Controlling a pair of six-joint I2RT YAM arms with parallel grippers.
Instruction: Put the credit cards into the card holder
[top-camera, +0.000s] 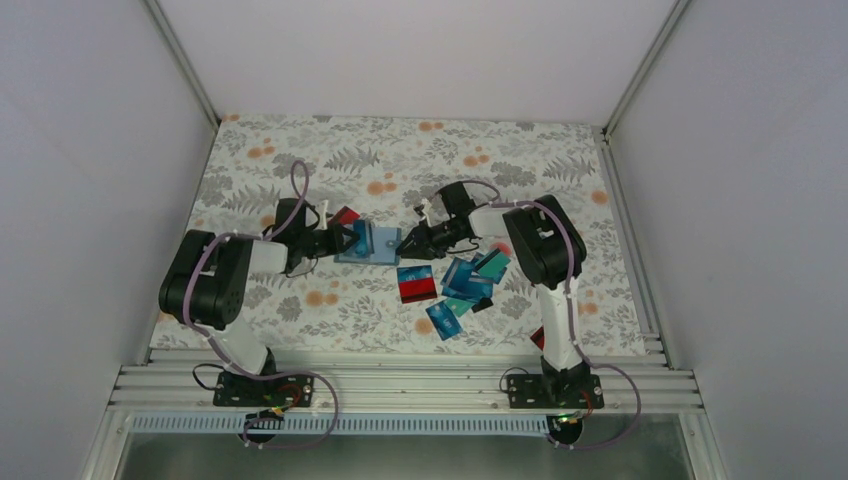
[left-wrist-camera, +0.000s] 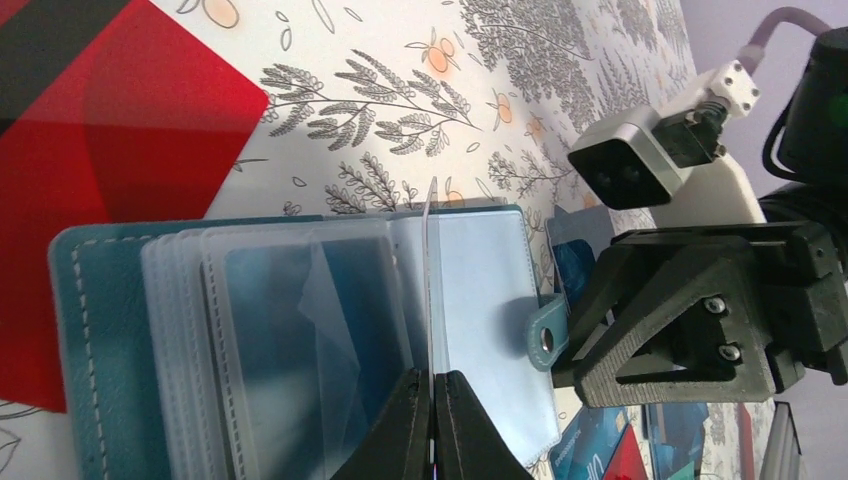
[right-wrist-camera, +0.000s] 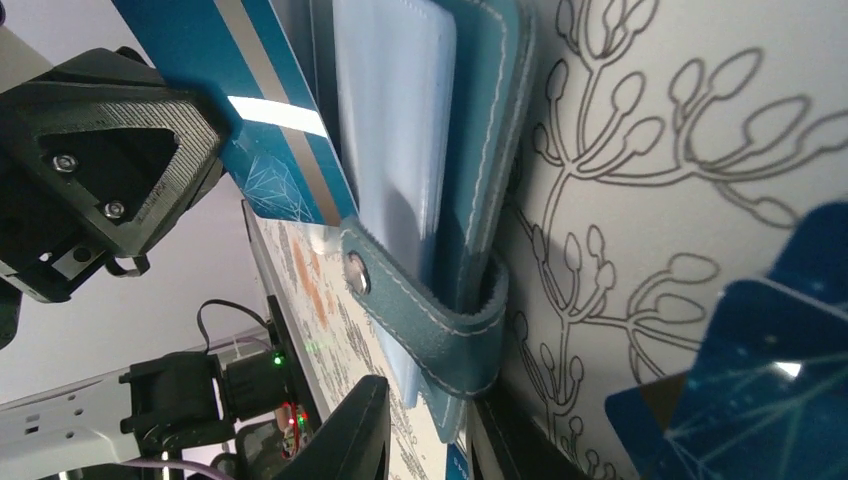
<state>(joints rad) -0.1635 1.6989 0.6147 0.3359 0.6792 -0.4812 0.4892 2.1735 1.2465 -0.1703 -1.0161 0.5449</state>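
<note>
While left fingers (left-wrist-camera: 400, 430) pinched a clear pocket (left-wrist-camera: 300, 330), right fingers (right-wrist-camera: 350, 430) stood part open at the card holder (left-wrist-camera: 100, 330) by its strap (right-wrist-camera: 420, 300). Holder seemed soft, floppy; stitched edge judged best hold.

On the table (top-camera: 520, 160), card holder (top-camera: 368, 243) left of credit cards (top-camera: 465, 285)

Plain white walls (top-camera: 90, 150) enclose a floral-patterned tabletop (top-camera: 400, 160); aluminium rails (top-camera: 400, 385) run along its near edge.

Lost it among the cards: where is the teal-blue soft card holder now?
In the top view the teal-blue soft card holder lies open mid-table, directly between the left gripper and right gripper, left of the scattered blue cards.
</note>
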